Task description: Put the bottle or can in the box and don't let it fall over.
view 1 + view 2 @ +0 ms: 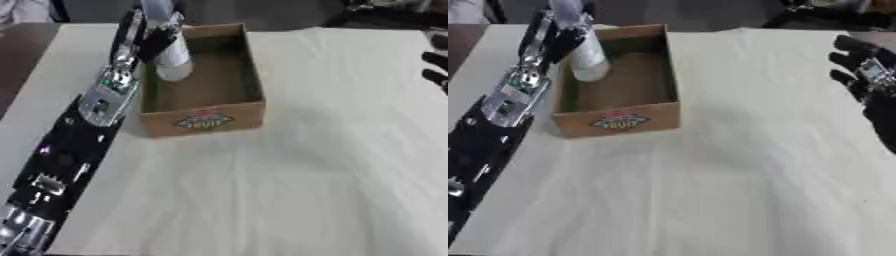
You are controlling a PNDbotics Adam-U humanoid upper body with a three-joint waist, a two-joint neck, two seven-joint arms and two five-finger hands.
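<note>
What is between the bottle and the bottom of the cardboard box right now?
Nothing visible. The left robot hand holds the white plastic bottle tilted over the open brown cardboard box, whose floor looks bare beneath it. The box walls stand beside the bottle, not under it.

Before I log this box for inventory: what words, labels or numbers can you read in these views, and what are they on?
"FRUIT": probably, on the oval red and yellow label on the near wall of the cardboard box; smaller print there is too blurred to read.
Bottle held over the box by the left hand: no readable text.
</note>
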